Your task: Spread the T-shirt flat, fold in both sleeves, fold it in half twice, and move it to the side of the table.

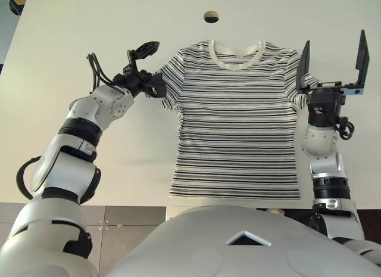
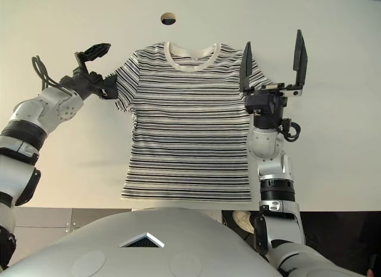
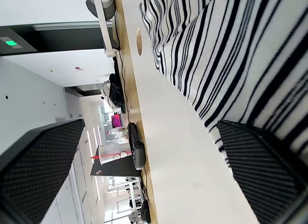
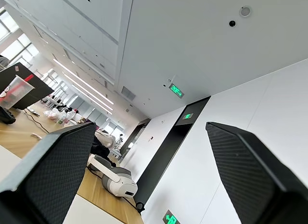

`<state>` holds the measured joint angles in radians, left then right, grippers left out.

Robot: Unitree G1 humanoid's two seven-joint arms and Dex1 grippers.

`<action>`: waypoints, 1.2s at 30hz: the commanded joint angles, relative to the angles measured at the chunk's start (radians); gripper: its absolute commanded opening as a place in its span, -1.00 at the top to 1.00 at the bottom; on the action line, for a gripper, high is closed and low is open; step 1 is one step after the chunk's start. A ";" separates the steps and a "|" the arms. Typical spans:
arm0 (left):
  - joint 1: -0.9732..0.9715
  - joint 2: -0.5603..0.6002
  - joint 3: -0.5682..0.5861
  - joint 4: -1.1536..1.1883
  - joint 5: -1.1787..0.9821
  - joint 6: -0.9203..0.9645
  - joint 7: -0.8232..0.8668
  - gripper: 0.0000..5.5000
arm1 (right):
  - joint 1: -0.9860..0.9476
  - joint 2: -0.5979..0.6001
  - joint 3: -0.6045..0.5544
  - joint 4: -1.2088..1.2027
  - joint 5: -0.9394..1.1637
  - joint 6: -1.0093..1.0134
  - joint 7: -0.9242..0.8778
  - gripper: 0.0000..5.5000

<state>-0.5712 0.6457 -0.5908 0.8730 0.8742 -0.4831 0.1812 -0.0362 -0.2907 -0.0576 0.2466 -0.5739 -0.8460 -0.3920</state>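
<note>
striped T-shirt (image 1: 235,122) lies flat mid white table (image 1: 71,33), so the left gripper (image 1: 156,68) sits spread open at its sleeve edge, probably lining up a pinch for the fold-in, right gripper (image 1: 333,50) also spread open, pointing up beside the other sleeve

Black-and-white horizontally striped T-shirt (image 1: 238,122), plain white neckband (image 1: 237,65), white table (image 1: 89,27), black left claw (image 1: 153,68) and right claw (image 1: 334,41).

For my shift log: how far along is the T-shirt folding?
Done: the T-shirt lies spread flat on the table. In hand: the left gripper, open, is at the left sleeve; the right gripper, open, stands by the right sleeve. Left: both sleeve folds, both half folds, moving it aside.
</note>
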 commanded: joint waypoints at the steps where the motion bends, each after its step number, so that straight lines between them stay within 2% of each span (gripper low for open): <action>1: 0.040 -0.005 0.034 -0.029 -0.023 0.000 0.066 -0.86 | 0.003 -0.014 0.002 0.006 0.015 0.007 -0.002 -0.53; 6: 0.069 0.017 0.202 -0.238 -0.089 0.001 0.301 -0.86 | -0.007 -0.016 0.014 0.011 0.011 0.005 0.001 -0.53; 11: 0.167 0.057 0.294 -0.396 -0.069 0.091 0.342 -0.86 | 0.012 -0.051 0.050 -0.001 -0.014 0.020 0.056 -0.53; 14: 0.224 0.052 0.322 -0.433 -0.087 0.115 0.327 -0.86 | 0.114 -0.162 0.214 -0.159 0.031 0.007 0.318 -0.53; 16: 0.235 0.041 0.342 -0.425 -0.108 0.120 0.332 -0.86 | 0.167 -0.241 0.274 -0.315 0.097 0.030 0.470 -0.53; 20: 0.212 0.023 0.352 -0.330 -0.128 0.126 0.336 -0.86 | 0.165 -0.328 0.303 -0.549 0.220 0.111 0.655 -0.53; 22: 0.206 0.018 0.346 -0.287 -0.118 0.134 0.350 -0.86 | 0.144 -0.347 0.362 -0.594 0.209 0.144 0.752 -0.53; 26: 0.204 0.013 0.345 -0.255 -0.118 0.129 0.360 -0.86 | 0.136 -0.380 0.468 -0.509 0.103 0.163 0.883 -0.53; 30: 0.193 -0.010 0.333 -0.235 -0.117 0.119 0.359 -0.86 | 0.134 -0.389 0.523 -0.351 -0.015 0.146 0.892 -0.53; 36: 0.180 -0.010 0.317 -0.206 -0.111 0.113 0.344 -0.86 | 0.161 -0.412 0.576 -0.364 -0.005 0.119 0.926 -0.53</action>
<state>-0.3702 0.6341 -0.2649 0.6535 0.7601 -0.3636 0.5347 0.0993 -0.6750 0.4880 -0.1177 -0.5653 -0.7250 0.4872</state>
